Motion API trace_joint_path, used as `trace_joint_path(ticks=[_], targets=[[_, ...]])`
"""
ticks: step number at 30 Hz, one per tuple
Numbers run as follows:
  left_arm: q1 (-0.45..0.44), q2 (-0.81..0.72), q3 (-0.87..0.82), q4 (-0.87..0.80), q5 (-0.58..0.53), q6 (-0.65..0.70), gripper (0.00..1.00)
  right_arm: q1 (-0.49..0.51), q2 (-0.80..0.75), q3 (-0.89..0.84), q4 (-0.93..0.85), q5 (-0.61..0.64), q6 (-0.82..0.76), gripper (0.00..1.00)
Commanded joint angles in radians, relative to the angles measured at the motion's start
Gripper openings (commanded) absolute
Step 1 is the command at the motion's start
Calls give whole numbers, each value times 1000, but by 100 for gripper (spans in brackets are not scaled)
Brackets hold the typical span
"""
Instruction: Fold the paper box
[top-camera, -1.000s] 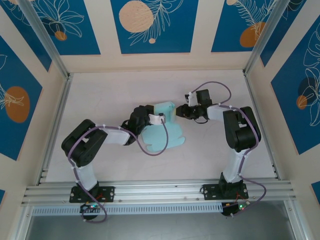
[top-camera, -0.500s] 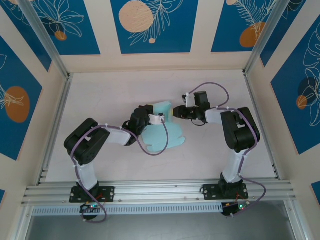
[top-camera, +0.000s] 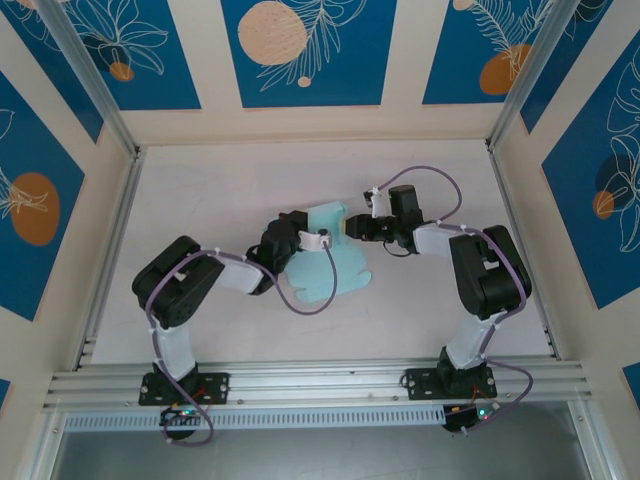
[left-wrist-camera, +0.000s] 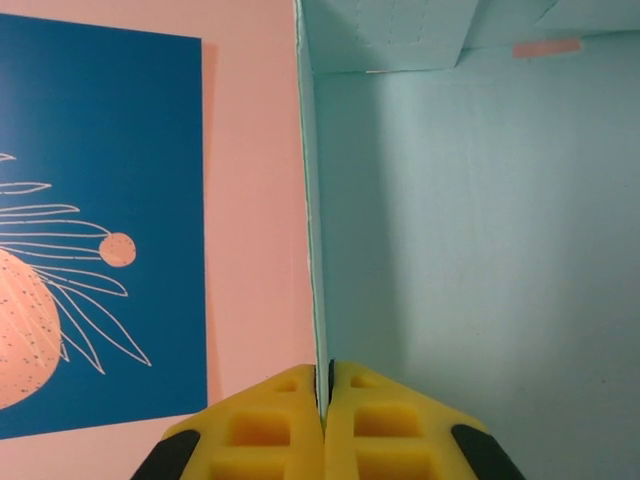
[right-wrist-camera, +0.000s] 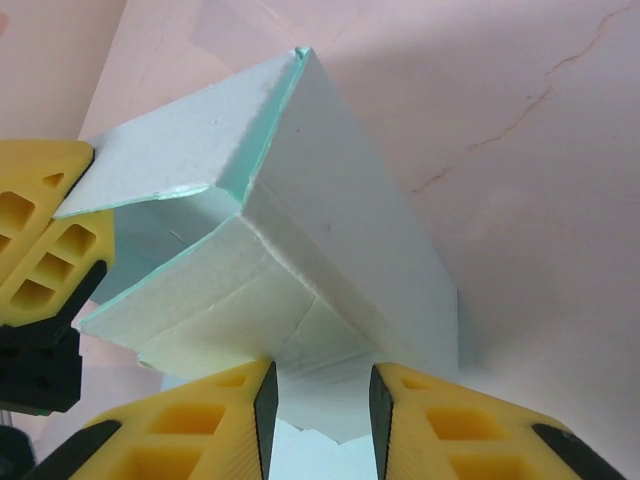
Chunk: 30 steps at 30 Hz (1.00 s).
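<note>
- Blue floral wall panels (top-camera: 300, 50) ringed the pale tabletop (top-camera: 220, 190), where the paper box (top-camera: 335, 278) sat near the middle between the two arms, part flat sheet and part raised walls
- Left end effector (top-camera: 308, 230) was clamped shut on one upright wall of the box; in its wrist view the thin card edge ran straight down between the closed yellow pads (left-wrist-camera: 370, 430)
- Right end effector (top-camera: 352, 226) had crept in toward the raised corner over the last second, its elbow swinging outward, while the box had barely shifted
- Its jaws stood partly apart just below the folded corner in the right wrist view, with nothing pinched between them as far as could be seen
- Judging from that, the left grip served as an anchor while the right lined up to press or tuck the next flap; the scalloped flaps on the near side lay flat, so much folding remained
</note>
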Motion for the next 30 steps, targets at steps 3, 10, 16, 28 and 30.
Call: trace_joint_path(ticks=[3, 10, 16, 28, 30], targets=[[-37, 107, -38, 139, -49, 103, 0, 5, -8, -18, 27, -4, -36, 34], [-50, 129, -53, 206, -74, 136, 0, 6, 5, -29, 50, 80, -63, 41], [-50, 113, -51, 181, -54, 146, 0, 10, 26, -12, 48, 119, -82, 48], [-47, 115, -38, 143, -19, 132, 0, 45, 77, 69, -6, 190, -123, 51], [-47, 114, -37, 142, -17, 130, 0, 50, 75, 78, -11, 214, -123, 52]])
